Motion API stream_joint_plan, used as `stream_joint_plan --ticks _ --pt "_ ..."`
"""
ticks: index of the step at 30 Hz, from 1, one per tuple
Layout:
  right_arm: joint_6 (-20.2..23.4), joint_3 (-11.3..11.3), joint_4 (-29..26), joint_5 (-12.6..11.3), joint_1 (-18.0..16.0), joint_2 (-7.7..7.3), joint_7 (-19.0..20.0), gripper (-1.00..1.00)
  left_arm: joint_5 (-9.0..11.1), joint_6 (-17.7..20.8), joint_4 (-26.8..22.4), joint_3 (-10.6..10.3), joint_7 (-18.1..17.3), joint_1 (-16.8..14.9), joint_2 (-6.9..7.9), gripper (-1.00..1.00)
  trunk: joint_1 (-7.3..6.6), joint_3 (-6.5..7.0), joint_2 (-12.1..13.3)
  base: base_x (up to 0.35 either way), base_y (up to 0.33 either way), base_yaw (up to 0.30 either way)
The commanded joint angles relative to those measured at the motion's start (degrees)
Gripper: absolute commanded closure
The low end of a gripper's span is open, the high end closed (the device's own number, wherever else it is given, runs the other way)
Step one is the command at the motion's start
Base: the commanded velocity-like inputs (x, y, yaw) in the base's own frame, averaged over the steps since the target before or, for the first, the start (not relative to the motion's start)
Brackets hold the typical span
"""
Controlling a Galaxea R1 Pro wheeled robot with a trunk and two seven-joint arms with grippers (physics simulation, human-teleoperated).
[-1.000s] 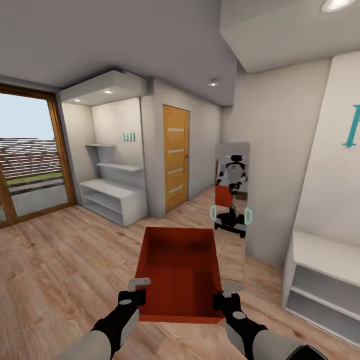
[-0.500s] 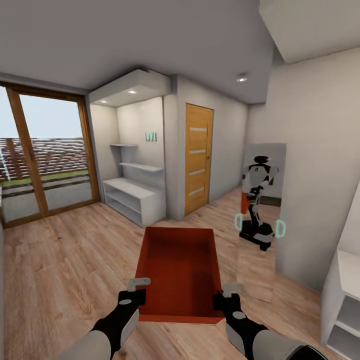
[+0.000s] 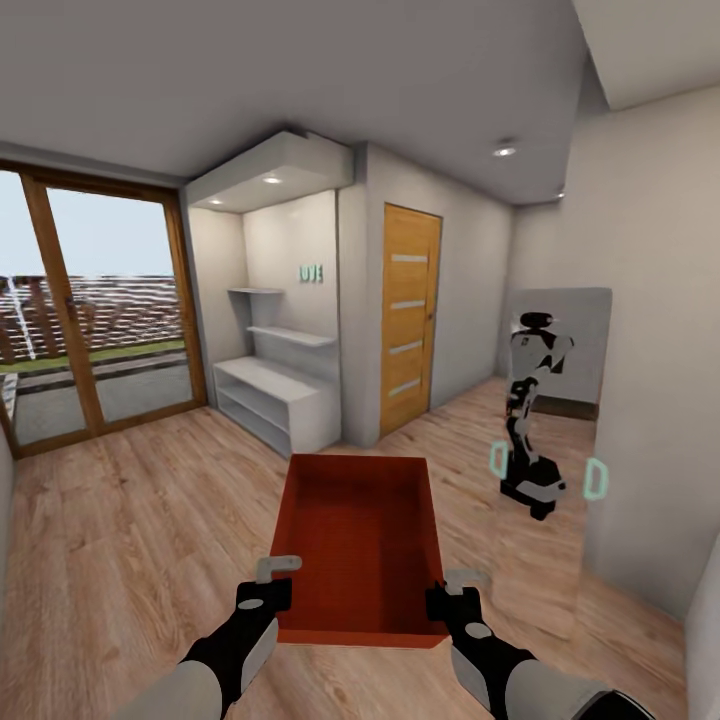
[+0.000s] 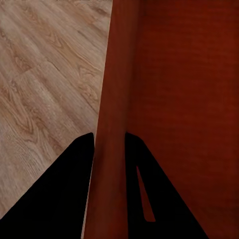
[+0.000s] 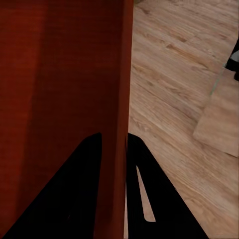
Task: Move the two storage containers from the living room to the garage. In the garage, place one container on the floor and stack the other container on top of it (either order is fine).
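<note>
Light wood plank floor point(image 3: 130, 530), big glass doors point(image 3: 95, 320) in a brown wood frame, white shelves point(image 3: 272, 395) set in a nook, small green letters point(image 3: 311, 273) on the wall above them, orange door point(image 3: 410, 315) with four pale stripes, tall mirror point(image 3: 550, 440) leaned on the grey wall
</note>
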Motion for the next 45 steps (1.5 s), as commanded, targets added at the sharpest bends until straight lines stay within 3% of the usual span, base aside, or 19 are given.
stream_joint_plan --ticks 1,45 --pt "0.0 -0.7 0.1 -0.4 0.0 -0.01 0.1 1.00 -1.1 0.2 -1.9 1.4 0.5 -0.1 0.42 1.00 0.04 -0.10 -0.1 0.321 0.000 0.000" --pt "0.0 -0.7 0.1 -0.3 0.0 -0.01 0.0 1.00 -1.1 0.3 -1.9 1.5 0.5 -0.1 0.42 1.00 0.04 -0.10 -0.1 0.322 0.022 -0.017"
